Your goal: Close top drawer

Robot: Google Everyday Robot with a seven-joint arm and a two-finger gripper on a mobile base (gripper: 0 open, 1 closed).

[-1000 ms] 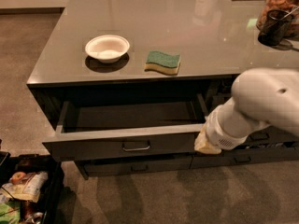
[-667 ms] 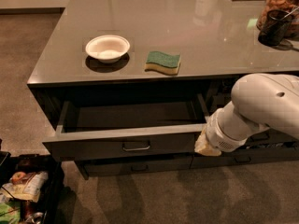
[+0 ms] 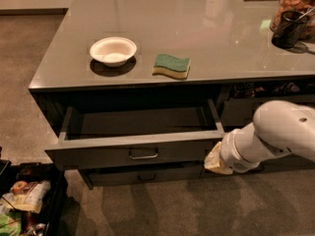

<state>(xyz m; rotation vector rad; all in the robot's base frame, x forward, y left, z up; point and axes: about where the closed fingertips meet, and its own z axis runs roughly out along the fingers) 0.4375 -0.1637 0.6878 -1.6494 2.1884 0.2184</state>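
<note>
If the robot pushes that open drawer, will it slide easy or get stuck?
Probably easy: the drawer looks empty, so likely light. It looks stiff and should slide straight in. The gripper sits at one front corner, so it might twist slightly.

A warm and rather dim light falls from above. The glossy worktop [image 3: 221, 48] shows small pale spots of glare near its far edge and weak reflections toward its right edge. The bowl [image 3: 113, 50] and the sponge [image 3: 171, 65], near the front edge, throw short dark shadows. Below the front edge all lies in deep shade, and the inside of the top drawer [image 3: 98, 154] is almost black. The white arm [image 3: 280, 132] takes the most light. The gripper [image 3: 214, 160], under the right part of the front edge at the drawer's right end, is yellowish and half in shade.
</note>
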